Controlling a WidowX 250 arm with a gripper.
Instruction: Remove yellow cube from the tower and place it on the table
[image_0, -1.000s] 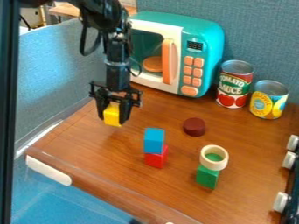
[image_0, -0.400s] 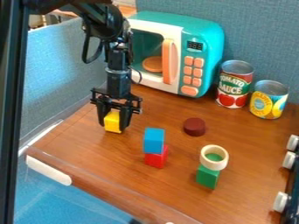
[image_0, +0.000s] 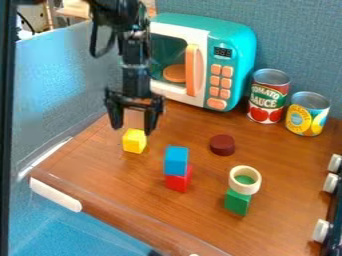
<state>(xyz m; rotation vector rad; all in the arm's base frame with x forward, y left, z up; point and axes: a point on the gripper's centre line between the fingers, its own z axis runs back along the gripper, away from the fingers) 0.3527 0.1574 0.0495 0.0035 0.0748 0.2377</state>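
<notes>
1. One end effector (image_0: 133, 128) hangs at the upper left of the camera view, pointing down. It is open: its two fingers stand apart, with nothing gripped between them.
2. One yellow cube (image_0: 134, 141) sits on the table (image_0: 107, 165), just under the fingertips and apart from the tower.
3. That tower has two blocks, one blue (image_0: 176, 160) on top of one red (image_0: 178, 181). It stands to the right of the yellow cube in the view and nearer the camera.
4. One green block (image_0: 237, 201) stands further right and nearer still, with one cream ring (image_0: 245, 180) on its top. Some green shows through the ring's hole.
5. One dark red disc (image_0: 222, 145) lies on the table, between the tower and the cans.
6. Two cans stand upright near the back, side by side: one tomato can (image_0: 268, 97) and, to its right, one yellow can (image_0: 307, 114).
7. One teal and white microwave (image_0: 235, 52) is at the back, left of the cans. It has one orange handle (image_0: 193, 70) and seven orange buttons (image_0: 215, 80), and one orange disc (image_0: 175, 73) shows behind its window.
8. Three white knobs (image_0: 321, 231) line the right edge of the view.
</notes>
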